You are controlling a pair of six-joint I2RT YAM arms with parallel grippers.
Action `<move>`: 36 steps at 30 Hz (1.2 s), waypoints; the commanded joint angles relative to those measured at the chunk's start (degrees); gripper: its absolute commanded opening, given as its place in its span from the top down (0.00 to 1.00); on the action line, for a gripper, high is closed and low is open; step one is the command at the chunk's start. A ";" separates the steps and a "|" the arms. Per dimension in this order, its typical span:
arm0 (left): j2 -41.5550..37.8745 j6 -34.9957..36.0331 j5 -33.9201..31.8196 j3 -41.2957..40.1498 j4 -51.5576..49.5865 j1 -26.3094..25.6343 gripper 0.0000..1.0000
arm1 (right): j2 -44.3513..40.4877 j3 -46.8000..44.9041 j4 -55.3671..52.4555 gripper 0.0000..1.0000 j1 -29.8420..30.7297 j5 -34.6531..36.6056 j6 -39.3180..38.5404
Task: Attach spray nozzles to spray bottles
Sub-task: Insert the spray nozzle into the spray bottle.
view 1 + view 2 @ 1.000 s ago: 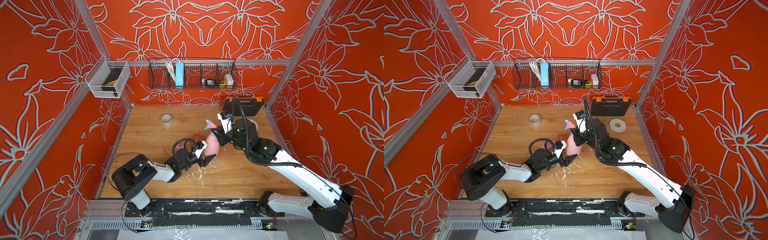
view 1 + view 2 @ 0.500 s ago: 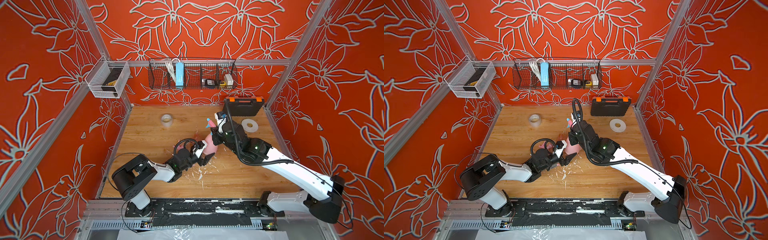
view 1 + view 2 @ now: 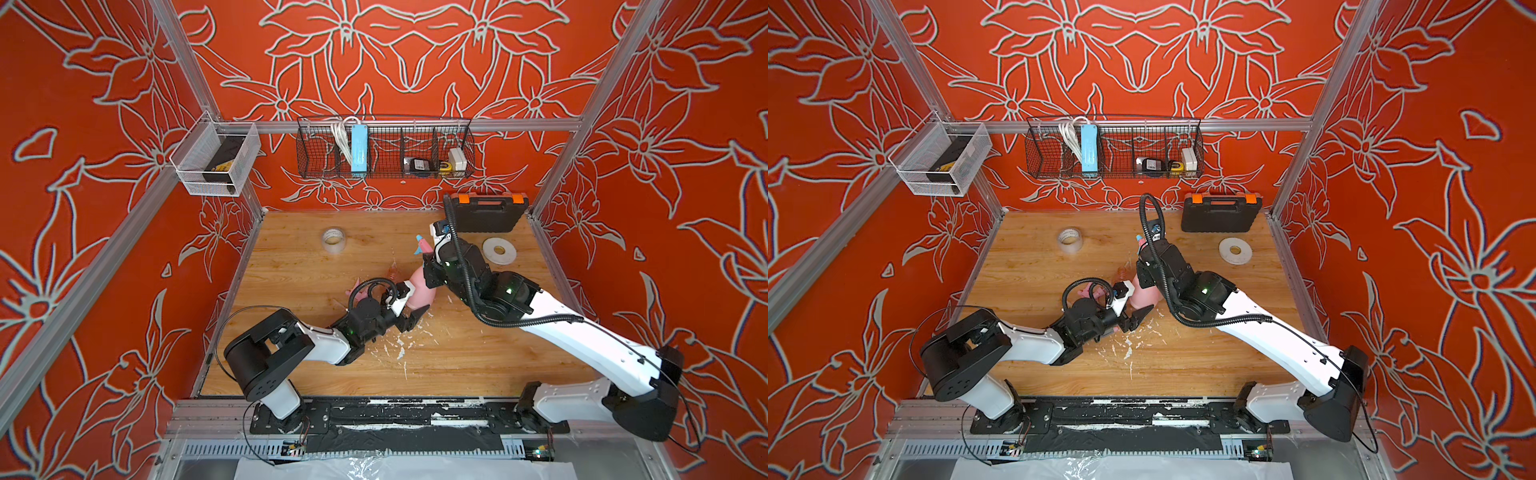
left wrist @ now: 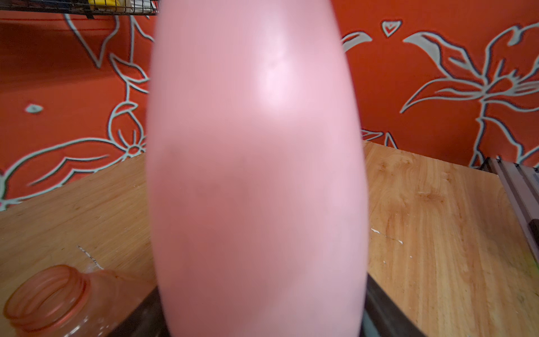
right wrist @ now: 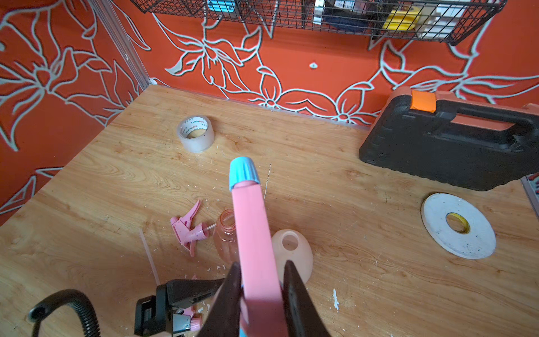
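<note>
1. Only the pink bottle carries a nozzle yet, as far as I can see, so the rest of the attaching is left to do.
2. My left gripper (image 3: 415,300) is clamped round the pink bottle (image 5: 294,256), which stands upright near the middle of the worktop (image 3: 299,291) with a nozzle on its mouth.
3. My right gripper (image 5: 261,267) pinches the blue-tipped nozzle (image 5: 252,221), set on that bottle's neck. I judge this to be the first fitting, under way.
4. Bottles: three counted. The orange bottle (image 5: 226,233) lies just beside the pink one, toward the back edge. The third, pale peach and open, is beside the orange one.
5. Nozzles: two counted. The pink nozzle (image 5: 188,230) lies beside the orange bottle, toward the left edge. A pink scrap (image 5: 191,316) under my left wrist may be a third; I cannot tell.
</note>
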 commanded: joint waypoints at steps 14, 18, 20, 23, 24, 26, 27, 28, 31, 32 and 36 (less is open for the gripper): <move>-0.36 0.89 -2.42 -0.13 7.47 0.52 0.57 | -0.03 0.36 -4.20 0.90 0.36 -3.26 -5.42; -0.27 0.89 -2.01 -0.61 7.85 0.52 0.57 | -0.34 0.35 -4.16 0.89 0.36 -3.80 -5.64; -0.36 0.98 -1.98 -0.74 7.84 0.52 0.57 | -0.50 0.10 -3.94 0.89 0.36 -3.91 -5.71; -0.65 0.98 -1.91 -0.97 8.02 0.52 0.57 | -0.70 -0.31 -3.43 0.87 0.36 -4.20 -5.82; -0.76 0.90 -1.90 -1.09 8.23 0.52 0.57 | -0.88 -0.55 -3.15 0.87 0.36 -4.19 -5.82; -1.29 0.48 -1.68 -1.61 8.92 0.52 0.57 | -1.69 -1.56 -2.03 0.87 0.36 -3.98 -5.45; -1.53 0.32 -1.56 -1.78 9.15 0.52 0.57 | -2.30 -2.23 -1.15 0.87 0.36 -4.16 -5.22; -1.88 0.21 -1.25 -1.97 9.31 0.52 0.57 | -3.24 -3.52 0.47 0.87 0.34 -4.59 -4.97; -2.55 0.19 -0.50 -1.95 9.43 0.52 0.57 | -5.38 -6.58 4.69 0.89 -0.27 -7.47 -3.48; -2.64 0.03 -0.40 -2.00 9.46 0.52 0.57 | -5.61 -6.98 5.25 0.89 -0.50 -8.21 -3.01; -3.39 -0.07 0.36 -1.82 10.28 0.61 0.57 | -5.21 -6.78 4.92 0.91 -0.78 -9.90 -1.78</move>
